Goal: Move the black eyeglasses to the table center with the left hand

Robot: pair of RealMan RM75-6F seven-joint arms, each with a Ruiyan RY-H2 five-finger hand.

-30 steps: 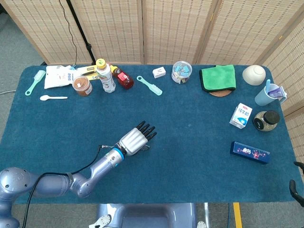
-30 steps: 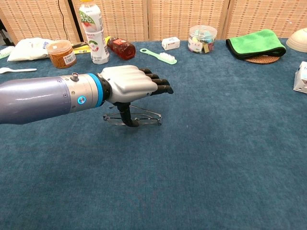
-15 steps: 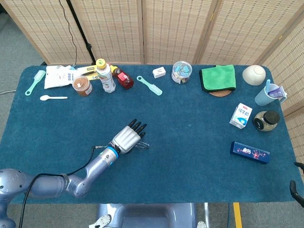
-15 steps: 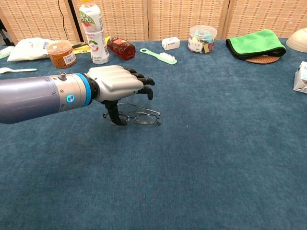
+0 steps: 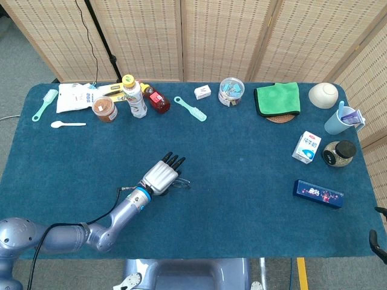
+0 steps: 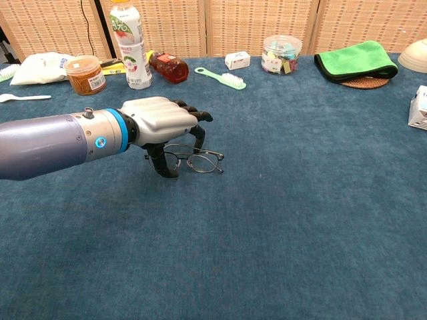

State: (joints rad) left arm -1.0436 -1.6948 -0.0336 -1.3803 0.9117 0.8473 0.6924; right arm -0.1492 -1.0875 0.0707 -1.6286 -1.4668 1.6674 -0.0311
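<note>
The black eyeglasses [image 6: 197,160] [image 5: 180,182] lie on the blue table cloth a little left of the table's middle. My left hand [image 6: 160,120] [image 5: 162,174] reaches in from the left and sits over their left half. One finger curls down behind the frame, the others reach out above it, and its thumb stands against the left lens, but it does not pinch the frame yet. The glasses still touch the cloth. At the right edge of the head view, dark curved fingertips [image 5: 376,238] of my right hand show beside the table; their state is unclear.
Along the far edge stand a bottle [image 6: 130,43], an orange-lidded jar [image 6: 85,73], a red bottle [image 6: 168,67], a mint brush [image 6: 222,77], a clear jar [image 6: 280,53] and a green towel [image 6: 353,61]. A milk carton [image 5: 306,147] and a dark blue box [image 5: 318,193] lie on the right.
The left hand has drawn back to the left and one finger has curled down behind the glasses frame. The glasses stay in about the same spot.
</note>
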